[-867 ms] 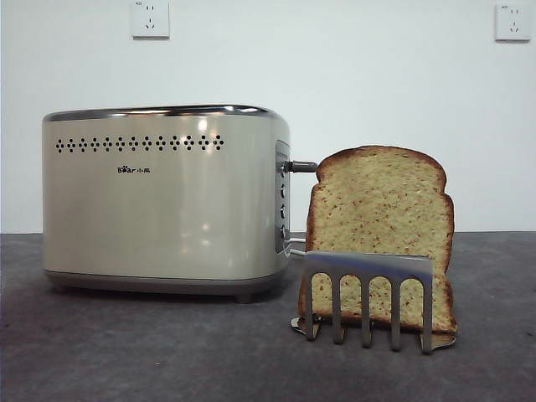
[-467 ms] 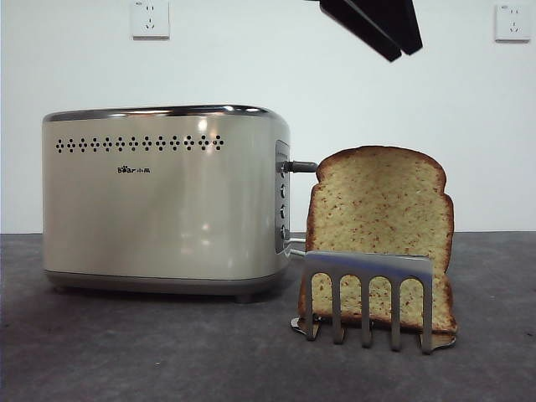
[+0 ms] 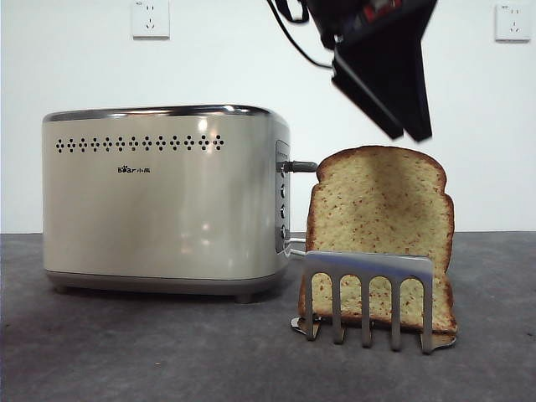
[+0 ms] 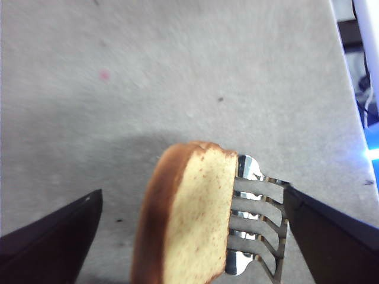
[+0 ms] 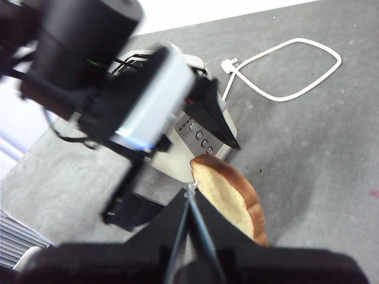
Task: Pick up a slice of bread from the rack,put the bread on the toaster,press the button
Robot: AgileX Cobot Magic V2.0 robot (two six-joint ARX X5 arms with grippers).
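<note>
The slice of bread (image 3: 381,218) stands upright in the small steel rack (image 3: 368,272), right of the cream toaster (image 3: 163,201). The grey lever button (image 3: 300,167) sticks out of the toaster's side panel toward the bread. My left gripper (image 3: 409,134) hangs just above the bread's top edge. In the left wrist view its jaws are open (image 4: 194,190) on either side of the bread (image 4: 189,231) and rack (image 4: 254,219), not touching them. My right gripper (image 5: 189,195) is shut and empty, held high, looking down on the bread (image 5: 228,195) and toaster (image 5: 204,139).
A white power cord (image 5: 284,71) loops on the grey table behind the toaster. Two wall sockets (image 3: 150,18) (image 3: 512,22) sit on the white wall. The left arm's body (image 5: 106,89) hangs over the toaster in the right wrist view.
The left gripper has come down from the top edge to just above the bread. Bread, rack and toaster have not moved.
</note>
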